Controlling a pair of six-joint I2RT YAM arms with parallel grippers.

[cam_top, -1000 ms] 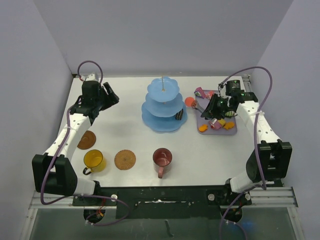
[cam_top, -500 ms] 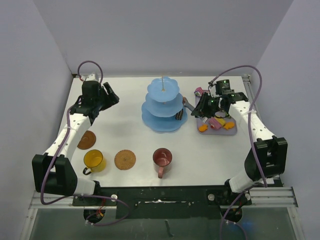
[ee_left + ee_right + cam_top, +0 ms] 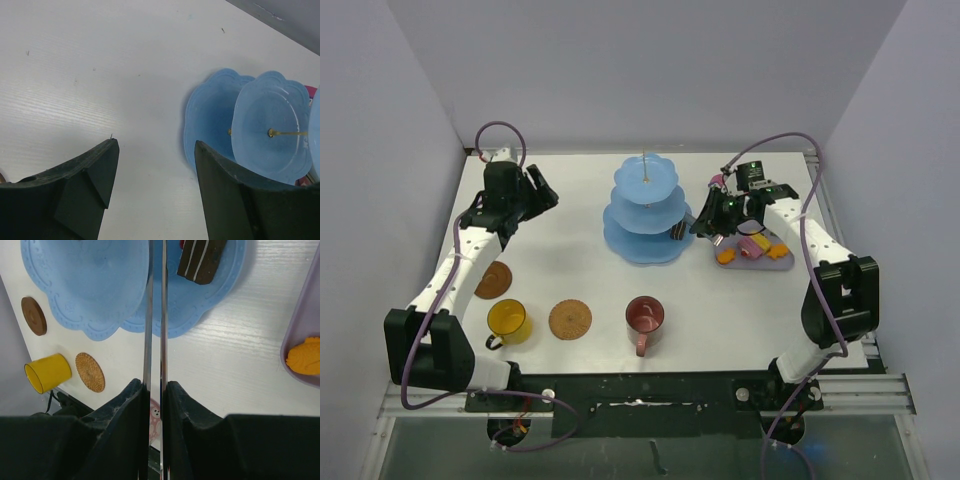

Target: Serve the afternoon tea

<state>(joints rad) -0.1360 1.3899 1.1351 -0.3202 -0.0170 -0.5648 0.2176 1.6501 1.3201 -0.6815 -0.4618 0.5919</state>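
Observation:
The light-blue three-tier stand (image 3: pixel 648 210) stands at the back centre with a chocolate cake (image 3: pixel 677 232) on its bottom tier. My right gripper (image 3: pixel 710 218) is shut on the thin metal tongs (image 3: pixel 155 315) and holds them over the stand's right edge (image 3: pixel 85 285), beside the chocolate cake (image 3: pixel 201 257). The tong tips run out of the wrist view. My left gripper (image 3: pixel 542 190) is open and empty, left of the stand (image 3: pixel 270 130). The yellow mug (image 3: pixel 506 320), the dark-red mug (image 3: pixel 645 316) and two brown coasters (image 3: pixel 494 280) (image 3: pixel 570 319) sit near the front.
The lilac tray (image 3: pixel 790 262) lies right of the stand with a pink cake (image 3: pixel 757 247) and orange pastries (image 3: pixel 726 256) (image 3: pixel 778 251) on it. Another pink pastry (image 3: pixel 718 181) lies at its far end. Walls close the back and both sides.
My right gripper has carried the tongs left from the tray to the stand. The round red cake seen at the tong tips earlier no longer shows. The left arm has not moved.

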